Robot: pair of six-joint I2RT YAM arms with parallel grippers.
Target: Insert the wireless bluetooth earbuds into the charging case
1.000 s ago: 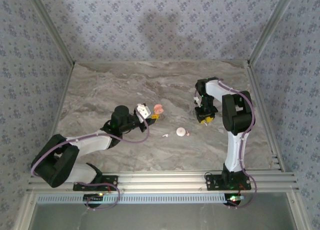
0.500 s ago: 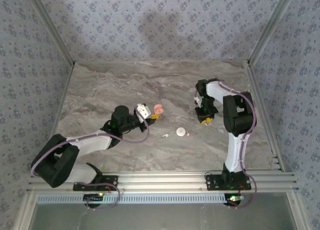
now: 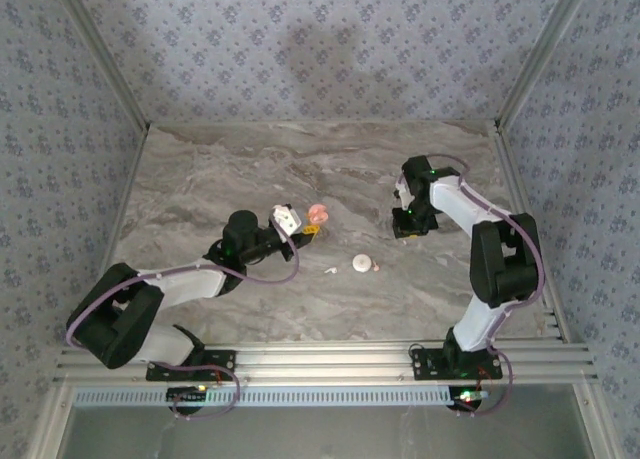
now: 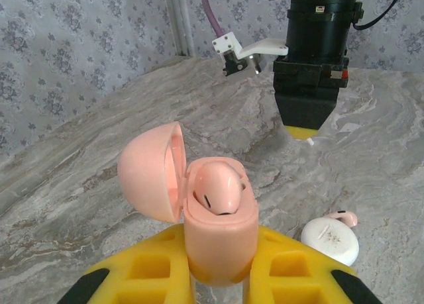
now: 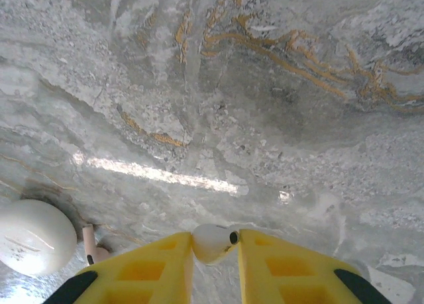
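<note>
And the right gripper (image 5: 213, 251) is pinched tight on a tiny white earbud (image 5: 211, 241), bottom centre of its wrist view, held just at the fingertips (image 5: 165, 257), so any twist could flick it onto the table (image 5: 265, 85). Centre frame, the left gripper (image 4: 218, 271) clamps the open charging case (image 4: 218, 241), one bud (image 4: 215, 191) already seated; a misaimed approach could bump the lid (image 4: 149, 175) or jam

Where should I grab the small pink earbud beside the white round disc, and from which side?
Pinch the small pink earbud by its rounded head, from above, closing parallel to the edge of the white round disc: it lies flat close beside that disc, leaving little room between. The stem probably stays free.
</note>
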